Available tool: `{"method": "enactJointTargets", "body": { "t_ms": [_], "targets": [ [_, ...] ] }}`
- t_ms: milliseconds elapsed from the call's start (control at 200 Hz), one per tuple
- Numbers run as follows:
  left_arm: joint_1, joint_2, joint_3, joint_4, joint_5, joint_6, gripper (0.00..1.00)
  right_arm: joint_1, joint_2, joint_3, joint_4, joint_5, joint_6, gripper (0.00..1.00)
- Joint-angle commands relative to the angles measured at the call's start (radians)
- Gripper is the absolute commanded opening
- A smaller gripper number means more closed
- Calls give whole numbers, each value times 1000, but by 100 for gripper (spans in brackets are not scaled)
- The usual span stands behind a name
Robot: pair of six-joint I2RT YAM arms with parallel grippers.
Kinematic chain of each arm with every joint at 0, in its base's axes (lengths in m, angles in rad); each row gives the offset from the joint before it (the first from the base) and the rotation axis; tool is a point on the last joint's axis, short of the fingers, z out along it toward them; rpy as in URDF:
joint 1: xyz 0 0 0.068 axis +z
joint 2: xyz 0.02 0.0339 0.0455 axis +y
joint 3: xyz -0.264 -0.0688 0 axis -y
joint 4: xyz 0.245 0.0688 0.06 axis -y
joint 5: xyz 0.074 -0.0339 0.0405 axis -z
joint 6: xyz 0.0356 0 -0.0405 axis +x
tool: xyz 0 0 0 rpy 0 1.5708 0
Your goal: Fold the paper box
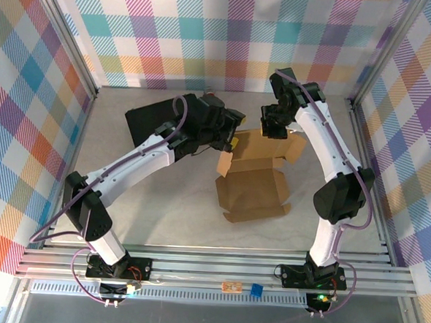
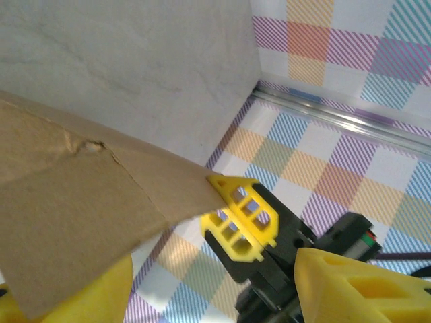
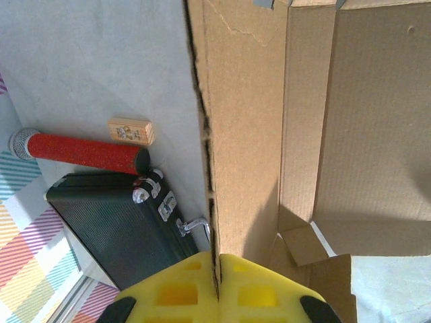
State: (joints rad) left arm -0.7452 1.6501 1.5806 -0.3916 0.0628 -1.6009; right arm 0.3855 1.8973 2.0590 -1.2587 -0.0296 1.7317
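Observation:
The paper box (image 1: 252,180), a brown cardboard sheet with its flaps part raised, lies mid-table. My right gripper (image 1: 275,127) is at its far edge, shut on an upright cardboard wall (image 3: 242,134); the wall's edge runs straight between the yellow fingers (image 3: 217,272). My left gripper (image 1: 231,137) hovers at the box's far left corner with its jaws wide apart. A cardboard flap (image 2: 74,208) reaches across its left finger (image 2: 81,299) without being pinched. The right gripper's yellow fingertips (image 2: 239,215) sit at that flap's corner.
A black case (image 3: 114,225) (image 1: 148,121) with a metal handle lies to the left of the box, beside a red cylinder (image 3: 81,152) and a small wooden block (image 3: 131,130). The case also lies under the left arm. Plaid walls enclose the table.

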Motion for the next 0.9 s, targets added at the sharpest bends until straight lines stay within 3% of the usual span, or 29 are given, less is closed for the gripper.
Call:
{"method": "enactJointTargets", "body": {
  "t_ms": [0, 375, 530, 760, 895],
  "targets": [
    [2, 1, 0, -13, -33, 41, 64, -5, 4, 24, -122, -16, 143, 0],
    [93, -76, -53, -152, -41, 195, 66, -20, -7, 12, -112, -16, 117, 0],
    [123, -95, -99, -127, -25, 213, 66, -23, -7, 10, -96, -22, 108, 0],
    [127, -73, -96, -72, 22, 225, 58, -24, 11, -5, -67, -35, 84, 0],
    [127, -77, -95, -61, 38, 242, 54, -24, -4, -82, 77, -20, 16, 0]
  ]
}}
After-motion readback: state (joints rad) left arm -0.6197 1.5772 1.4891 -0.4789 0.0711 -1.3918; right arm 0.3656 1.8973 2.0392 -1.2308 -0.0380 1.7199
